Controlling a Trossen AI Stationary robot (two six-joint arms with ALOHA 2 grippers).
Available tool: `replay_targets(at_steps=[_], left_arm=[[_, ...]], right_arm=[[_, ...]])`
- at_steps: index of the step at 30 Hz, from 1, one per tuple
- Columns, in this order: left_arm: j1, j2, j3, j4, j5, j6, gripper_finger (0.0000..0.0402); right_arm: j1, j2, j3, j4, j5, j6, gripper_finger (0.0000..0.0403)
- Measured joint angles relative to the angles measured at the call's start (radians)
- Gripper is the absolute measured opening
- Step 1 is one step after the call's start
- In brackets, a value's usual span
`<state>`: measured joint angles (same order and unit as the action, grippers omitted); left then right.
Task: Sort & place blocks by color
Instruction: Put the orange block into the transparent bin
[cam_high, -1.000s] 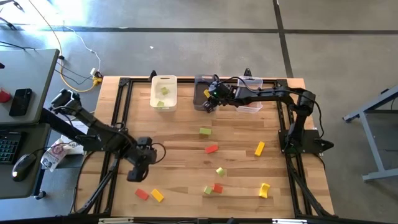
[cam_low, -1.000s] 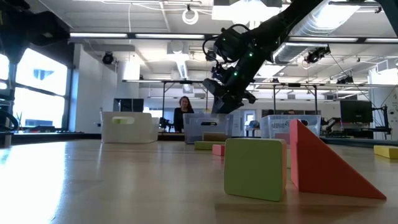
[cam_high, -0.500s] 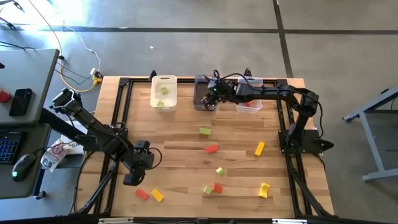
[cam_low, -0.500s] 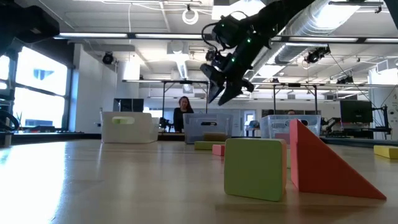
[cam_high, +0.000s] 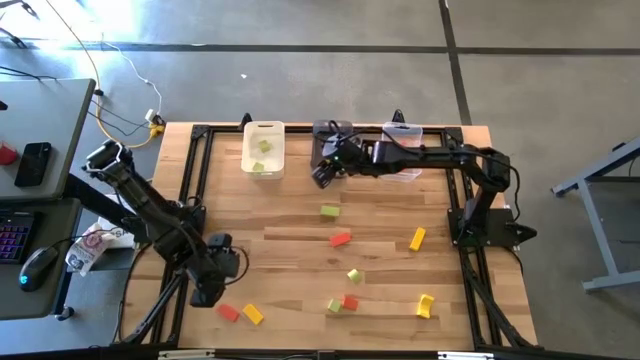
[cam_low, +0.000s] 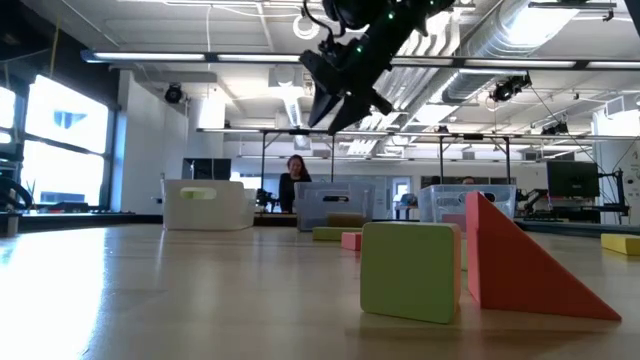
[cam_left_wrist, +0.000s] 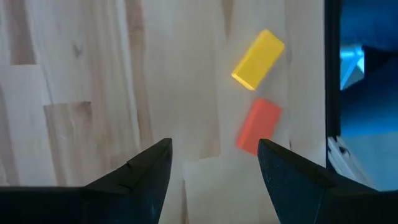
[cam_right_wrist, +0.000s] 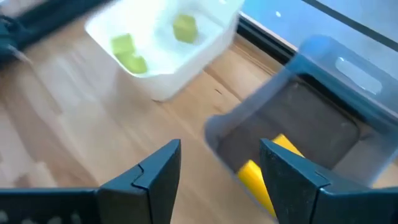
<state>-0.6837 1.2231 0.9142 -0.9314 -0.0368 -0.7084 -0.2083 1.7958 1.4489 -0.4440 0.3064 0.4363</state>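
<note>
Two green blocks (cam_right_wrist: 130, 53) lie in the white bin (cam_high: 264, 150) at upper centre, a yellow block (cam_right_wrist: 261, 177) in the grey bin (cam_right_wrist: 311, 112). About nine remain on the table (cam_high: 290, 250). Left gripper (cam_left_wrist: 211, 168) and right gripper (cam_right_wrist: 221, 165) are both spread, empty.

the surface (cam_high: 290, 250) is pale wood with a plank grain. scattered on it lie red, yellow and light green blocks (cam_high: 340, 239). the white bin (cam_right_wrist: 163, 46) holds light green pieces, the dark grey bin (cam_right_wrist: 323, 112) a yellow one. both arms are black.
</note>
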Motion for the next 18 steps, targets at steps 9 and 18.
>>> replay_targets(at_steps=[9, 18], left_arm=[[-0.128, 0.077, 0.0, 0.016, 0.0, 0.03, 0.0225], [-0.213, 0.22, 0.0, 0.101, -0.001, -0.033, 0.0225]], right_arm=[[0.058, 0.0, 0.024, -0.001, 0.001, 0.043, 0.0201], [0.079, 0.001, 0.024, -0.002, 0.002, 0.088, 0.0201]])
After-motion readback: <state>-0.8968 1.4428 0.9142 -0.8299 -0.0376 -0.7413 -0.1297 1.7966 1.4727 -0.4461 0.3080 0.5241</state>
